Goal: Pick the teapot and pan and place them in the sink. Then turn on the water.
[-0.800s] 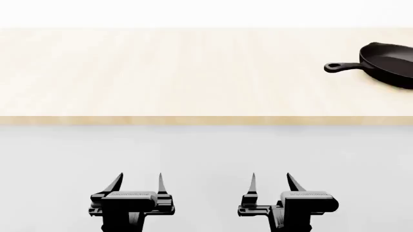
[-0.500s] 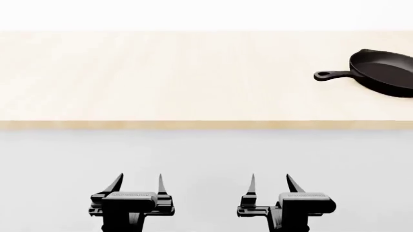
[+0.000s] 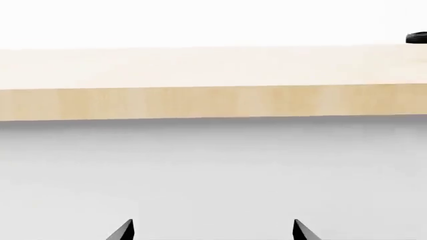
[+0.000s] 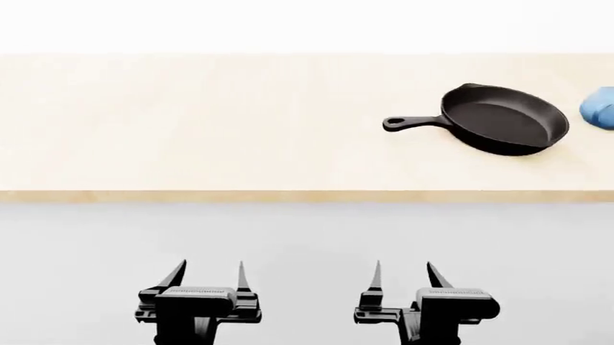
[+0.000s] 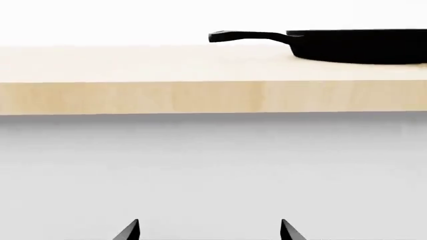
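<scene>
A kitchen, simulated and bare: a long light-wood bench (image 4: 192, 129) carries a black pan (image 4: 504, 118) and a blue teapot (image 4: 600, 108), against plain pale surroundings.

The light wood countertop (image 4: 240, 129) runs across the upper half of the head view, from the left edge to the right edge. On it, at the upper right, lies the black pan (image 4: 504, 118), with its handle pointing left. Near the pan, at the right edge, a blue teapot (image 4: 602, 108) is partly visible.
</scene>
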Available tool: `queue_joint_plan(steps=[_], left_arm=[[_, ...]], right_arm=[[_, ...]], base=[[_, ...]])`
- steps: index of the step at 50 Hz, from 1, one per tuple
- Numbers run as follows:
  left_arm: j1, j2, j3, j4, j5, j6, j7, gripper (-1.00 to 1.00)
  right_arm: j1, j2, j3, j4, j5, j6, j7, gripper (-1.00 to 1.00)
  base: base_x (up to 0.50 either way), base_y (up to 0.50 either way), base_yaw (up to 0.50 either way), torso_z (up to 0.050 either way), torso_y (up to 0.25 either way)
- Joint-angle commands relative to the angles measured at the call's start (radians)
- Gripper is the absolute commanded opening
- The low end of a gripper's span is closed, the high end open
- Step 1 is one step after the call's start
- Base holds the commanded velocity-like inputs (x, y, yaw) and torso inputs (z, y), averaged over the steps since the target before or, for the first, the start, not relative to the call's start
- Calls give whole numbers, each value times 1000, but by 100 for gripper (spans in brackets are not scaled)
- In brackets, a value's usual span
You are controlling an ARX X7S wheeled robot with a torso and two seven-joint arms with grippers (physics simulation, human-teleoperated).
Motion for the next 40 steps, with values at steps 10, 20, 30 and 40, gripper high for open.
queue_joint_plan(steps=[10, 20, 30, 40], left_arm=[[-2, -24, 30, -3, -25, 1, -25, 100], [-3, -34, 43, -5, -35, 5, -35, 100], [-3, -42, 53, -3, -45, 3, -45, 100], [-1, -53, 54, 34, -67, -27, -55, 100]], right_arm=[[6, 21, -27, 8, 29, 4, 30, 100], [7, 31, -39, 18, 41, -1, 45, 100], [9, 39, -48, 18, 53, 3, 59, 100], [9, 51, -50, -12, 67, 18, 76, 100]], base=[[0, -500, 0, 50, 71], [0, -500, 0, 50, 71], [0, -500, 0, 50, 72], [0, -500, 0, 50, 71]])
